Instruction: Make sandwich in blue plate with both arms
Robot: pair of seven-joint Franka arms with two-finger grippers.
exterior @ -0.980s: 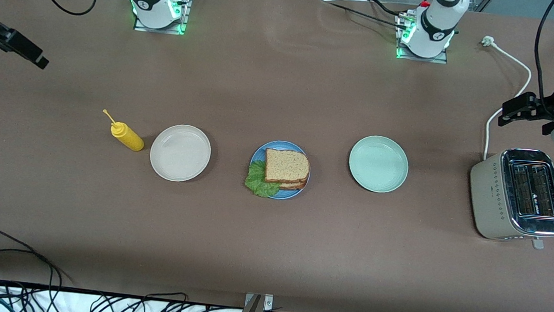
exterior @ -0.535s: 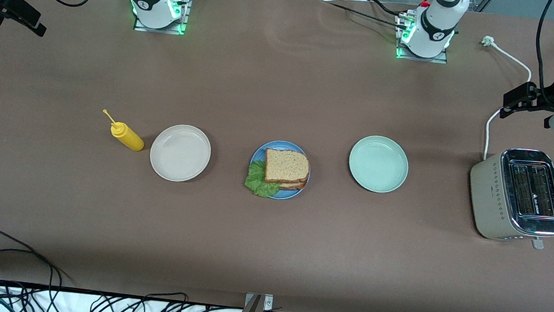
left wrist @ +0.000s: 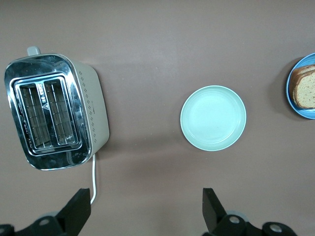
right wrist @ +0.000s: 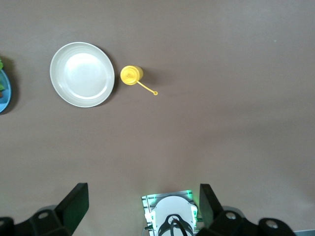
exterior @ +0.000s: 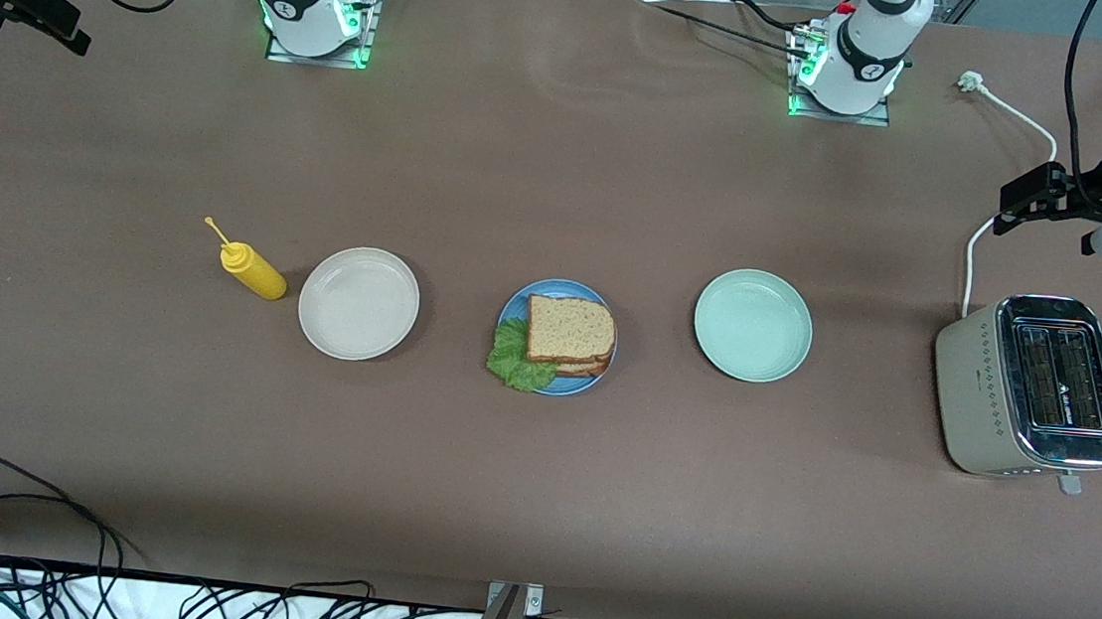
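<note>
Front view: the sandwich (exterior: 569,334) sits on the blue plate (exterior: 511,308) (lettuce (exterior: 517,358) poking out), between the beige plate (exterior: 358,303) and green plate (exterior: 752,325). Left wrist view: the left gripper (left wrist: 145,211), jaws spread, hangs near the toaster (left wrist: 54,110). Right wrist view: the right gripper (right wrist: 142,206), jaws spread, hangs high near the table's edge

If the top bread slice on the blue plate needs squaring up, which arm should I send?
Neither clearly. The sandwich sits mid-table on the blue plate; the left gripper hangs above the toaster, the right gripper at the table's edge. Left looks marginally closer.
</note>
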